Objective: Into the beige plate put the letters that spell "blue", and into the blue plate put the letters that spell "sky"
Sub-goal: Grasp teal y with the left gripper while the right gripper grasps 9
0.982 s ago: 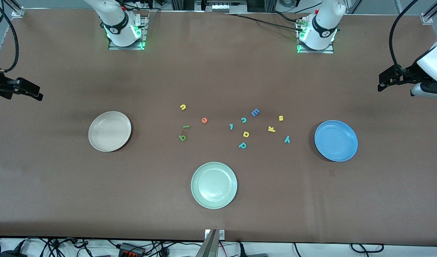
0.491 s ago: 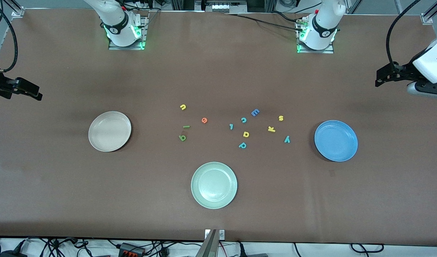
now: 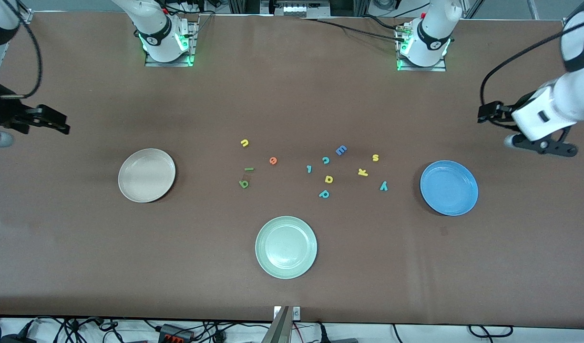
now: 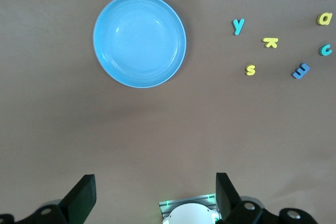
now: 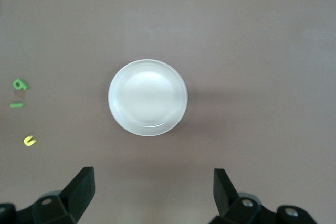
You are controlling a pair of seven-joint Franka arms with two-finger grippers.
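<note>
1. Over the table's two ends, both my grippers hang high with nothing held; left gripper (image 3: 492,114) jaws wide apart, above bare mat up-table of the blue plate (image 3: 448,187); right gripper (image 3: 53,124) jaws wide apart too, over the mat near the beige plate (image 3: 147,175).
2. All three plates empty; no letter sorted yet, so I judge the step in hand to be the first reach.
3. Sky set lies between the blue plate and the blue E (image 3: 341,150): s (image 3: 375,157), k (image 3: 363,172), y (image 3: 383,186); blue set lies toward the beige plate: u (image 3: 244,142), e (image 3: 273,160), l (image 3: 249,168), b (image 3: 244,183).
4. Advice to self: descend plumb; straddle one letter only; avoid teal c (image 3: 325,160) and the pale green plate (image 3: 286,247).
</note>
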